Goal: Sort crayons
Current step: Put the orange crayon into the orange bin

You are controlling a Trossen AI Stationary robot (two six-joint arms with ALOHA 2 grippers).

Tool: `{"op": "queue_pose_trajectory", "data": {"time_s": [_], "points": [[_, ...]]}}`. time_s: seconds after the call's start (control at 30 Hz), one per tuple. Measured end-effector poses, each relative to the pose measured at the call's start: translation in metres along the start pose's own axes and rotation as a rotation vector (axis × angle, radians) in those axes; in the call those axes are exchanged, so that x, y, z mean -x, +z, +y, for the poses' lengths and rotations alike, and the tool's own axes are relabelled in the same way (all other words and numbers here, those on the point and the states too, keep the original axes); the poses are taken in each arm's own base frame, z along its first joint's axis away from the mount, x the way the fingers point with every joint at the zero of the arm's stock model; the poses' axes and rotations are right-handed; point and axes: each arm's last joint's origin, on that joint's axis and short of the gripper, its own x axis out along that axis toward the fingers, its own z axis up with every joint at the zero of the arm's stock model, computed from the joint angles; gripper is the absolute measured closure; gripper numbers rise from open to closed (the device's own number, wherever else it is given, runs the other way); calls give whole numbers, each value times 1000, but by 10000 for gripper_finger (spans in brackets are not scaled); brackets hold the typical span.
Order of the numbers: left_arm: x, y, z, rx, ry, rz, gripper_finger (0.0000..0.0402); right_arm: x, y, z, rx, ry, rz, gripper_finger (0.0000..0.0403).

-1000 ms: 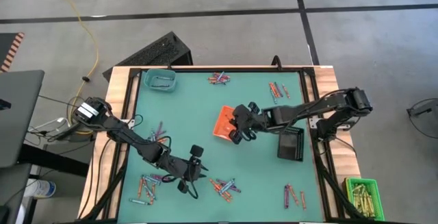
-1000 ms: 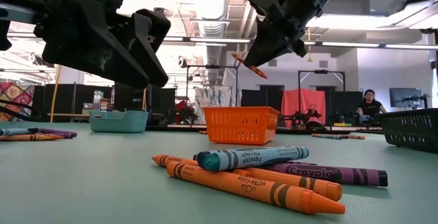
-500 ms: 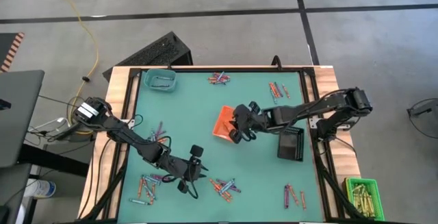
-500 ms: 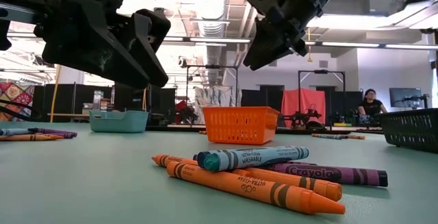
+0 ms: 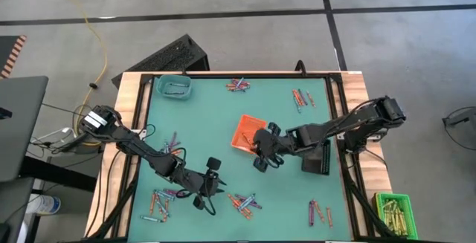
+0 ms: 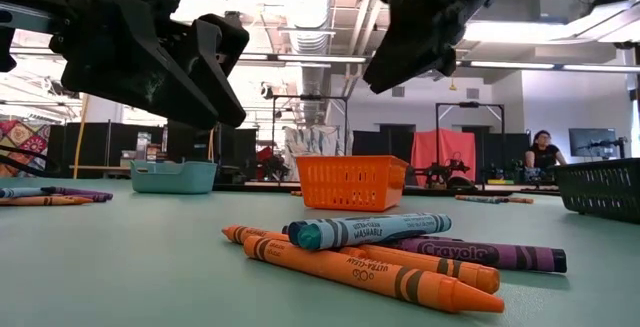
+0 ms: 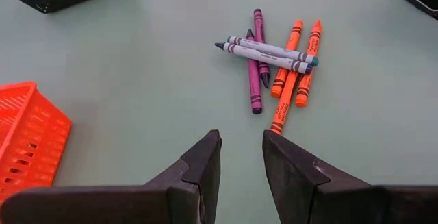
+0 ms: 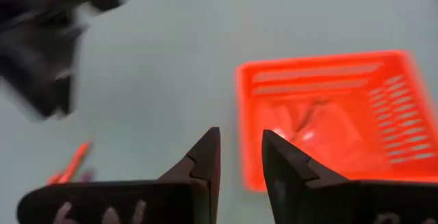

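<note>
Crayons [image 7: 274,66] lie scattered over the green surface [image 5: 216,117] in small heaps: one crossed cluster of orange, purple and blue-grey sticks sits just ahead of the left hand [image 7: 239,159], with other groups near the surface's edges and corners. Each is a thin, stiff cylinder of wax wrapped in a printed paper sleeve, tapering to a blunt cone at one end. They look very light, and I judge the round bodies would roll at a nudge and snap if squeezed hard or levered across a neighbour. The paper sleeve should give better friction than bare wax, so the mid-length of the wrapper, pinched across the narrow width, looks the safest hold. In the crossed cluster the blue-grey ones rest on top of the others, so lifting from the top of the heap would disturb least. The left hand hovers low over the surface near this cluster, fingers [image 7: 198,166] parted by a narrow gap and holding nothing. The right hand [image 8: 236,162] hangs just beside the orange basket [image 8: 328,107], a rigid plastic tray with slotted walls; its fingers also stand slightly apart and empty. A teal tray [image 5: 172,87] and a black mesh basket [image 5: 316,156] also sit on the surface.
</note>
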Motion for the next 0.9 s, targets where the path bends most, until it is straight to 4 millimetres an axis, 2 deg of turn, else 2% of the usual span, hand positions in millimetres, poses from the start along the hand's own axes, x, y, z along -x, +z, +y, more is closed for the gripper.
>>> {"op": "queue_pose_trajectory", "data": {"time_s": [0.23,0.43,0.9], "points": [[0,0,0,-1,-3,3,302,15,-23,35,59,183,92,300],[0,0,0,1,-3,3,302,33,-51,63,89,335,234,300],[0,0,0,14,-6,4,302,89,-128,105,-92,356,585,300]]}}
